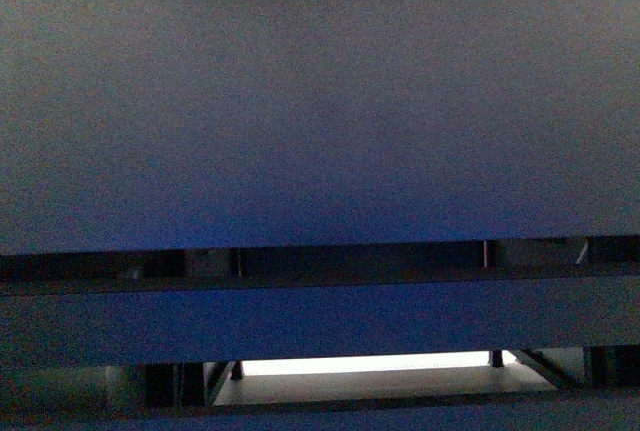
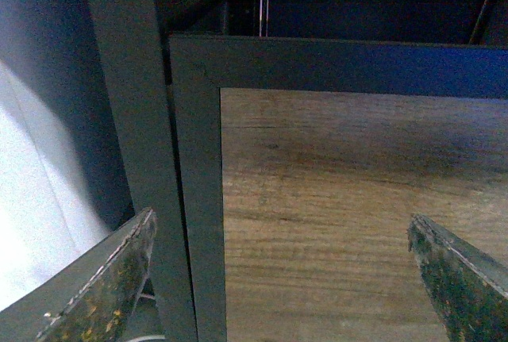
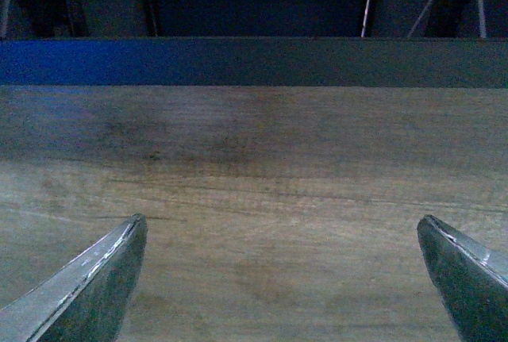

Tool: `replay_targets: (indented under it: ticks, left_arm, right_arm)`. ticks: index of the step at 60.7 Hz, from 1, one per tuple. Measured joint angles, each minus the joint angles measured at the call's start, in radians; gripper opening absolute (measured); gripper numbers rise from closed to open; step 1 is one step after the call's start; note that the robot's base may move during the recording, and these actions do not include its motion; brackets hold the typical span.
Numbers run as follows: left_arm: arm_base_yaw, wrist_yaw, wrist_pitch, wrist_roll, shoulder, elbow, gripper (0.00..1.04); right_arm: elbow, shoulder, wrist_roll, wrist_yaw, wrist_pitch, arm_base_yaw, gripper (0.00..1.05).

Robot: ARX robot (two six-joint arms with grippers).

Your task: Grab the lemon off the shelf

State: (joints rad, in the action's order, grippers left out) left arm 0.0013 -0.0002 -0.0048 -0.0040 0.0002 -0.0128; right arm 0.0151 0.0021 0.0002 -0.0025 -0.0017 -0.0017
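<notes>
No lemon shows in any view; the shelf (image 1: 320, 111) fills our front view with its dark deck. Our left hand (image 2: 281, 215) and right hand (image 3: 282, 217) gape wide and empty, facing a wood-grain board (image 3: 254, 159). We should find the fruit before reaching.

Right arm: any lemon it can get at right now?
Probably not: no lemon shows in any view. The right gripper is open over a bare wooden board, and the shelf fills the front view.
</notes>
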Motion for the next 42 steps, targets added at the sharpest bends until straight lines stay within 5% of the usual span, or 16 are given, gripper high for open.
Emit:
replay_targets:
  ticks: [42]
  left_arm:
    - [0.0, 0.0, 0.0, 0.0, 0.0, 0.0, 0.97]
  right_arm:
    - [0.0, 0.0, -0.001, 0.0, 0.0, 0.0, 1.02]
